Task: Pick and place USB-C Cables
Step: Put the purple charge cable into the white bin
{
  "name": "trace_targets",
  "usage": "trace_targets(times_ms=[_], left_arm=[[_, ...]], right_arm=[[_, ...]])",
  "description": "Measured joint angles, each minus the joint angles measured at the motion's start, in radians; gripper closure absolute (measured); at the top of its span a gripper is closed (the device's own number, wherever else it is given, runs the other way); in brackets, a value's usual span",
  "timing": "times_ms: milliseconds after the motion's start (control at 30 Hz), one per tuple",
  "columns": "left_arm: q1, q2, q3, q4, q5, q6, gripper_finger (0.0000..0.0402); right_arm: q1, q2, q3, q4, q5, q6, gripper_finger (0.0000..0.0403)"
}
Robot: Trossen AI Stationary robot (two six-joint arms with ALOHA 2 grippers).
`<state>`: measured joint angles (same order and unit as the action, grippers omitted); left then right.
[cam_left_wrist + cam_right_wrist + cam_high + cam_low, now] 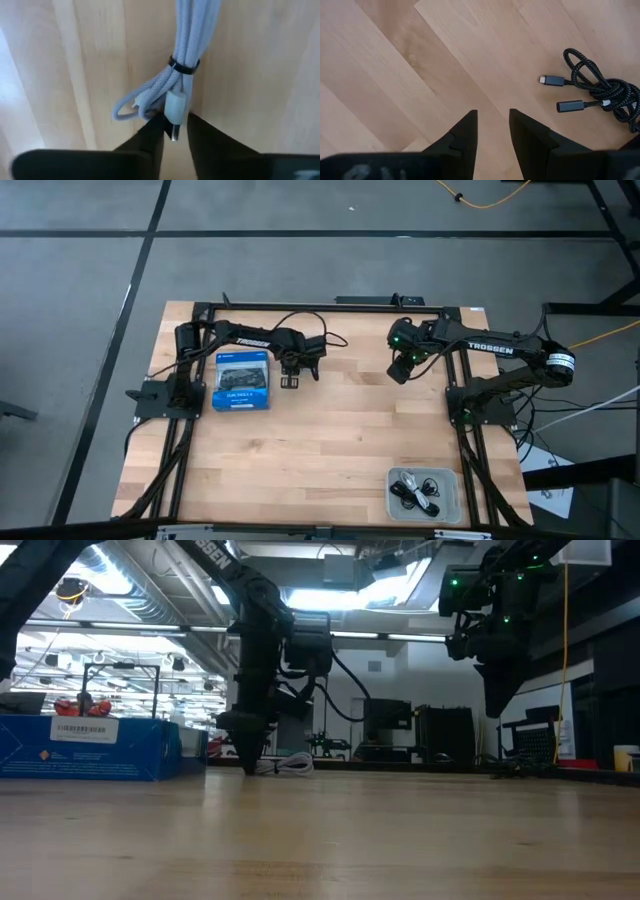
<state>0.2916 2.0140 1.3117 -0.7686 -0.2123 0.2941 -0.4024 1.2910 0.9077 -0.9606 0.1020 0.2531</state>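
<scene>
A pale grey USB-C cable bundle (182, 45), bound by a black tie, lies on the wood just right of the blue box (241, 381). My left gripper (175, 131) is down at the table (245, 755), closing on the bundle's plug end. A black braided USB-C cable (602, 90) lies loosely coiled on the table, ahead of and beside my right gripper (493, 120). That gripper hovers above the table (492, 690) with its fingers part open and holds nothing. More cables (418, 490) lie in the grey tray. My left gripper is closing on the pale cable at its white plug (175, 107), at the end of the bundle below the black tie. The fingers come from above, pointing down, one on each side of the plug. The bundle (285, 765) lies flat on the table.
The blue box (90, 745) stands close on the left gripper's left side. A grey tray (452, 480) sits at the table's near right corner. Bare wood spans the table's middle (330, 440). The arms' black wires loop along the far edge.
</scene>
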Motion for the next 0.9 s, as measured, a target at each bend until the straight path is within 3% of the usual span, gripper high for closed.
trace_targets(times_ms=[100,167,333,567,800,900], left_arm=[[-0.014,0.002,0.000,0.012,-0.003,-0.004,0.0376],[-0.026,0.003,0.001,0.052,-0.010,-0.012,0.0391],[-0.062,0.002,0.024,0.088,-0.015,-0.026,0.0396],[-0.140,0.004,0.098,0.230,0.159,-0.022,0.0399],[-0.217,0.003,0.138,0.324,0.163,-0.031,0.0400],[-0.242,0.003,0.138,0.376,0.161,-0.058,0.0400]], right_arm=[[0.000,0.000,0.000,0.001,0.000,0.000,0.0287],[0.000,0.000,0.000,0.001,0.000,0.000,0.0287],[0.000,0.000,0.000,-0.001,0.000,0.000,0.0287],[0.000,0.000,0.000,-0.043,-0.064,0.004,0.0287],[0.030,0.000,0.000,-0.080,-0.197,0.004,0.0287],[0.081,0.000,0.000,-0.013,-0.210,0.006,0.0287]])
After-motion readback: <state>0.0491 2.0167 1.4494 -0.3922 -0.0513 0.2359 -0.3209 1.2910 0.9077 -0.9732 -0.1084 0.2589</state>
